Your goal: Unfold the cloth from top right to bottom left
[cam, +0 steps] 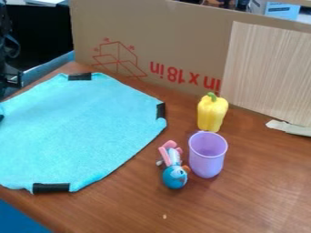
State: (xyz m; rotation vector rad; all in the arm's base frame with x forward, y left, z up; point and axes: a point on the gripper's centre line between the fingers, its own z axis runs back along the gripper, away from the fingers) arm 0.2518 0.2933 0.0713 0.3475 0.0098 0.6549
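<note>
The cloth [79, 127] lay nearly flat on the desk [243, 200], from its far-left edge towards the near-left, rightward and nearer the camera from the pincer [12, 78]; no long axis stood out. Whether the pincer was spread or pressed together, I couldn't tell. Beyond the wooden top's far edge stood a cardboard panel [164, 32].
</note>
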